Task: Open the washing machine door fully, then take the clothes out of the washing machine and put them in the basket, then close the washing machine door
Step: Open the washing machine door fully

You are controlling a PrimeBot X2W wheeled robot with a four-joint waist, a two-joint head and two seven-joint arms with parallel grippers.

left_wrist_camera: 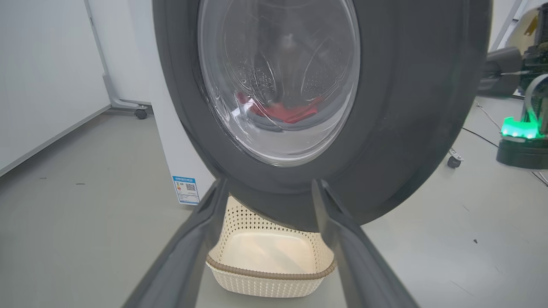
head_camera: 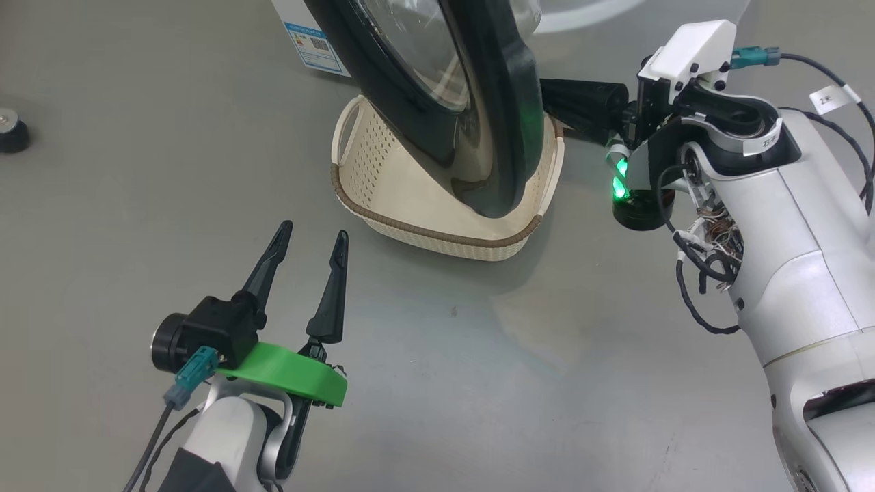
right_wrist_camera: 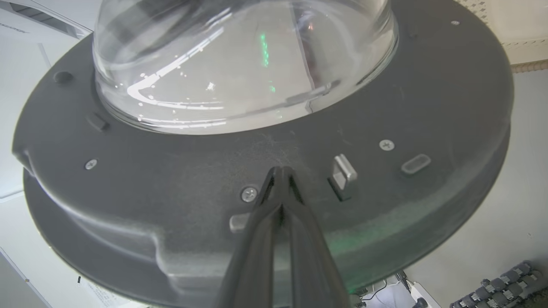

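My right gripper [right_wrist_camera: 280, 174], fingers together, tips on door [right_wrist_camera: 171, 179], part-open; left gripper [head_camera: 311, 249] spread, idle. Clothes [left_wrist_camera: 284, 112] not yet out (basket [head_camera: 374, 147] empty).

left gripper [head_camera: 314, 229] low at lower left of head view, fingers spread wide, pointing up and forward, nothing between them. right gripper [right_wrist_camera: 280, 172] fingers pressed together tip to tip, gripping nothing. right arm [head_camera: 786, 225] reaches in from the right, wrist bent so fingers point left, green light [head_camera: 621, 179] lit below the wrist
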